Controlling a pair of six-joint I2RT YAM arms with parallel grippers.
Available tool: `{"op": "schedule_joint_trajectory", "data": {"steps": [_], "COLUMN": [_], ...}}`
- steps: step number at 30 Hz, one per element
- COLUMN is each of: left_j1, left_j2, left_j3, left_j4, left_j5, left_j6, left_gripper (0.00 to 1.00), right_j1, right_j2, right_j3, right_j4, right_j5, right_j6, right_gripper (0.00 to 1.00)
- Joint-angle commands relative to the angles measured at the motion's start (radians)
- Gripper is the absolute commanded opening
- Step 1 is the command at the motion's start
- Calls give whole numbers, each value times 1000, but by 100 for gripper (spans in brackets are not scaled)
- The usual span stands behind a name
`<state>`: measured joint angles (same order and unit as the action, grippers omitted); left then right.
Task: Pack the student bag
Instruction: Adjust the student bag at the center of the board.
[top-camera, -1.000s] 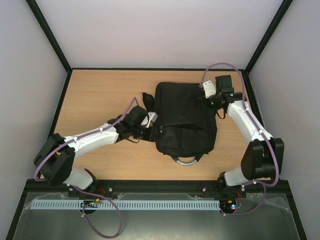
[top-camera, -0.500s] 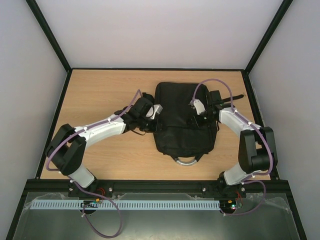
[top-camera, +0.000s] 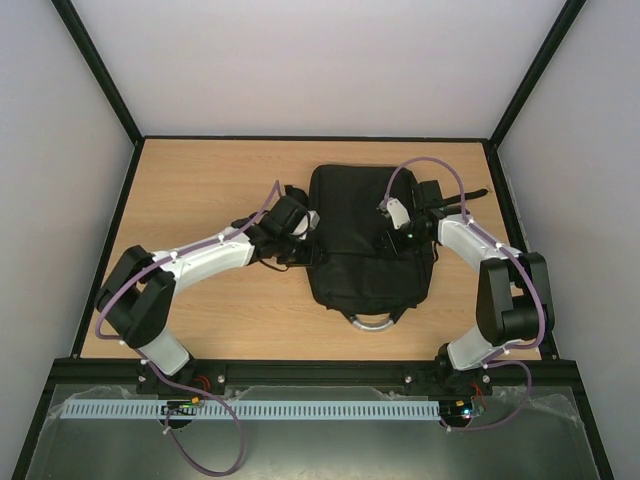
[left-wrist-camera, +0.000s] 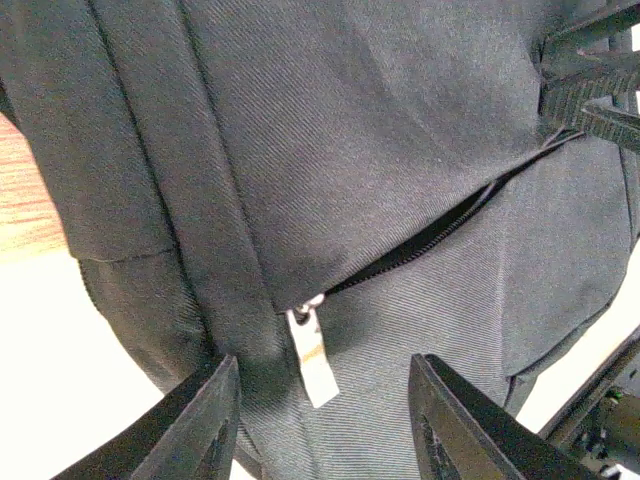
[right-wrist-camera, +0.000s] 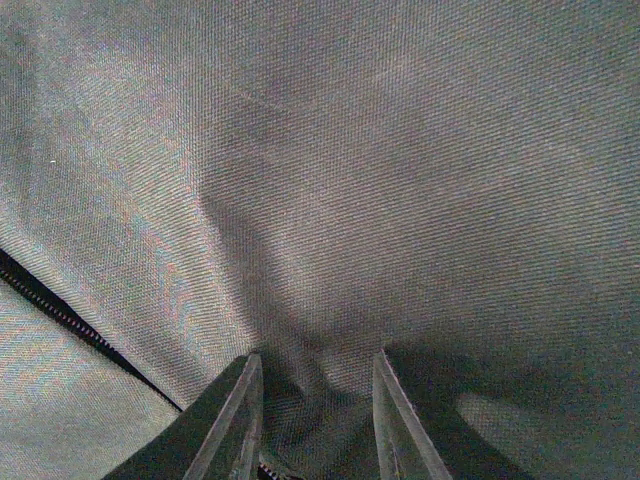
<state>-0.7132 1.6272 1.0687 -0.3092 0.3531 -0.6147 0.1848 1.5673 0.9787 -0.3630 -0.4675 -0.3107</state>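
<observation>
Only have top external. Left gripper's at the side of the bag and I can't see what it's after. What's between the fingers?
Observer: A pale zipper pull on the student bag lies between the fingers of the left gripper, which is open. Neither finger touches it.
Operator: Zipper shut?
Observer: No, the zipper is parted along a stretch past the pull.
Operator: Right gripper?
Observer: The right gripper is open over the bag fabric.
</observation>
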Motion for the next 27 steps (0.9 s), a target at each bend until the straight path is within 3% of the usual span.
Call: {"op": "schedule_joint_trajectory", "data": {"steps": [1,7,20,22,27], "left_j1": [14,94,158,159,158], "left_j2": [-34,32,272,283,251], "left_j3": [13,83,236,236,172], "left_j4": [-27,43,105,119,155], "left_j5": [-93,-72,41,59,49], "left_j6": [-13,-3,9,15,-14], "left_gripper": [50,59,47,40,10], "right_j1": [10,11,11,11,11], "right_j2": [13,20,-12,-6,4], "right_j3": [-20,-18,-32,-32,-28], "right_j4": [-30,-31,-27,-26,-23], "right_j5": [22,24,31,31,37], "right_j6": [-2,-1,5,5,8], "right_gripper": [31,31,31,31,31]}}
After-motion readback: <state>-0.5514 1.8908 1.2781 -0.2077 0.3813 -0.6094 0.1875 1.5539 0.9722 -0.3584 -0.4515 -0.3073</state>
